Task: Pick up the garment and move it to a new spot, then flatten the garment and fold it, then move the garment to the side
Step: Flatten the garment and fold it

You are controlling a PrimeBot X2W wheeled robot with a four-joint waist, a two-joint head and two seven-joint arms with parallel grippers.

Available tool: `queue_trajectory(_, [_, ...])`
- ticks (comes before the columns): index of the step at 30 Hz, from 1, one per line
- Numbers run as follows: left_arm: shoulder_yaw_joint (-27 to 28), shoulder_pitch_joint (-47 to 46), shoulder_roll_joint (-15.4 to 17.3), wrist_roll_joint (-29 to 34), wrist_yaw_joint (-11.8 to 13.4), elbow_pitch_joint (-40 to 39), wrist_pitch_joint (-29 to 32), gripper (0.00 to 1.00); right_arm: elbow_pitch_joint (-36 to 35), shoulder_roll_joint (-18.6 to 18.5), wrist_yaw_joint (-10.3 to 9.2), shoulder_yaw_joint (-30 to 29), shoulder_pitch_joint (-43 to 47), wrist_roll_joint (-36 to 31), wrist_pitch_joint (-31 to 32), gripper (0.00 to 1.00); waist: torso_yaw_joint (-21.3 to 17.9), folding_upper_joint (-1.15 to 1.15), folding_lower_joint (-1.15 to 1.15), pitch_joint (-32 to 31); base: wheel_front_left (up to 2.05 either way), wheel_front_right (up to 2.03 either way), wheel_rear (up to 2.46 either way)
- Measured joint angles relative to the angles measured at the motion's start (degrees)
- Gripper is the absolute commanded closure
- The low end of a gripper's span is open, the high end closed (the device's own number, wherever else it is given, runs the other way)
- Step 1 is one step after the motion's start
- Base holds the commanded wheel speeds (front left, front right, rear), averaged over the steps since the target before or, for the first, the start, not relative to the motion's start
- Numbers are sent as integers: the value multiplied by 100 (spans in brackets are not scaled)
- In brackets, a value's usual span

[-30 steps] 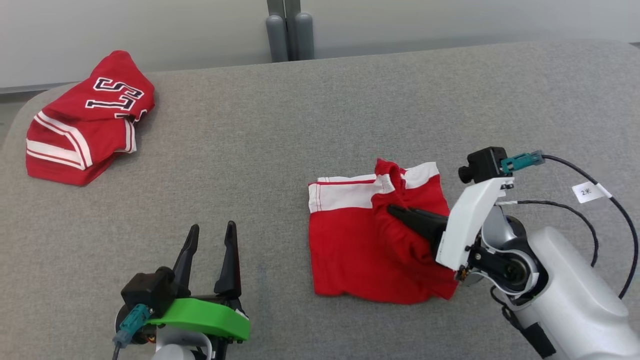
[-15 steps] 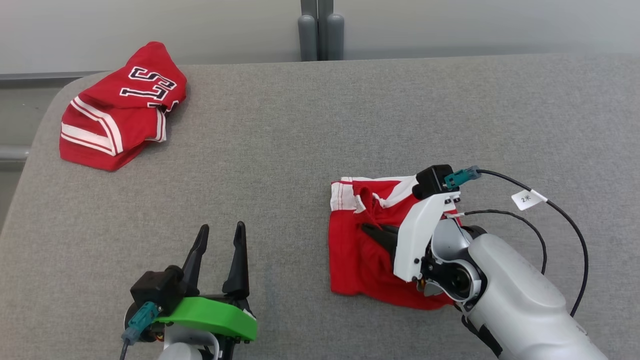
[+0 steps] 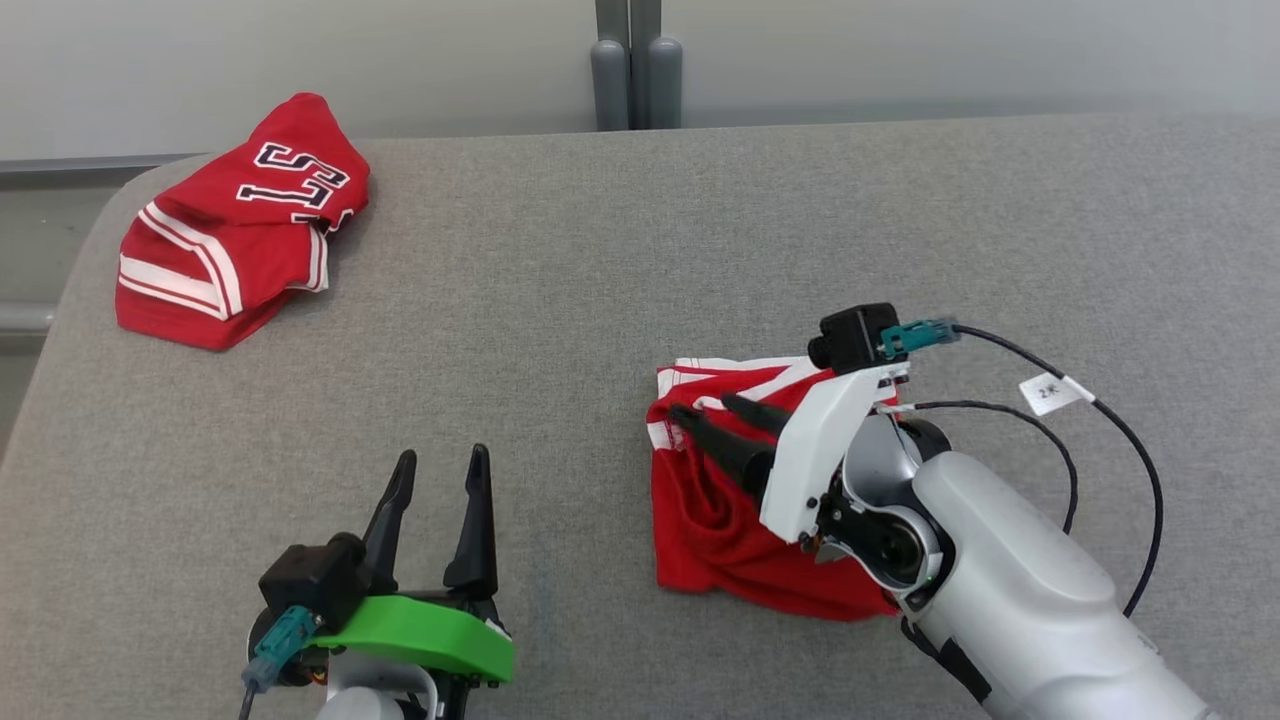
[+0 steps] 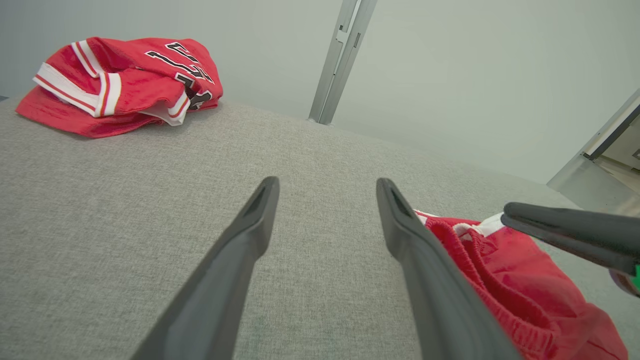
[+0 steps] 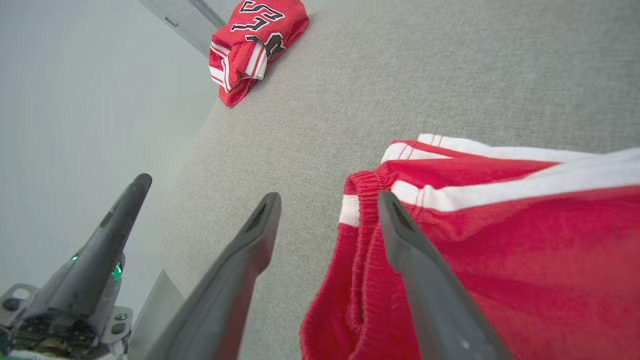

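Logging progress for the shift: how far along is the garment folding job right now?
Done, it seems: the red shorts lie folded compactly on the grey table; a red jersey sits bunched at its far left corner. In hand: the right gripper stands open at the shorts' waistband edge, gripping nothing; the left gripper is open, apart from the cloth. Left: moving the shorts aside.

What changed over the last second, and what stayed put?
The right gripper, shut on a fold of the red shorts a second ago, carried it toward the robot's left and opened its jaws, letting go. The left gripper stayed open and idle; the red jersey stayed put.
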Motion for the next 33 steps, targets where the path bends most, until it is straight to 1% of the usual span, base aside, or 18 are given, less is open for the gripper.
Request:
queue_trajectory(2, [11, 0, -1, 57, 0, -19, 0, 0, -132, -118, 0, 4, -16, -74, -236, 0, -40, 0, 0, 3, 0, 0, 0])
queue_trajectory(4, [20, -4, -3, 93, 0, -34, 0, 0, -238, -309, 0, -13, -32, -297, -590, 0, -89, 0, 0, 7, 0, 0, 0])
queue_trajectory(8, [60, -38, -4, 144, 0, -81, -1, 0, -336, -547, 0, -157, -21, -675, -1232, 0, -180, 0, 0, 12, 0, 0, 0])
queue_trajectory(12, [135, -96, -7, 194, 5, -180, 0, 0, -394, -737, 0, -411, 114, -1294, -2003, 0, -283, 0, 0, 10, 0, 0, 0])
queue_trajectory(14, [174, -112, -7, 220, 12, -238, 0, 0, -393, -767, 0, -646, 272, -1631, -2399, 0, -333, 0, 0, 6, 0, 0, 0])
queue_trajectory(17, [216, -106, -9, 247, 16, -303, 0, 0, -375, -690, 0, -1057, 587, -2062, -2907, 0, -398, 0, 0, -8, 0, 0, 0])
queue_trajectory(22, [315, -8, -13, 324, 60, -500, -1, 0, -407, -397, 0, -1841, 1215, -2683, -3318, 0, -463, 0, 0, -68, 0, 0, 0])
queue_trajectory(27, [399, 313, -19, 439, 97, -615, 0, 0, -800, -37, 0, -2447, 1761, -3457, -3432, 0, -512, 0, 0, -143, 0, 0, 0])
queue_trajectory(30, [470, 443, -21, 490, 108, -628, 0, 0, -1266, 188, 0, -2730, 2046, -3772, -3450, 0, -528, 0, 0, -194, 0, 0, 0])
queue_trajectory(33, [555, 543, -21, 503, 131, -656, 0, 0, -1600, 321, 0, -2896, 2329, -3890, -3454, 0, -534, 0, 0, -247, 0, 0, 0])
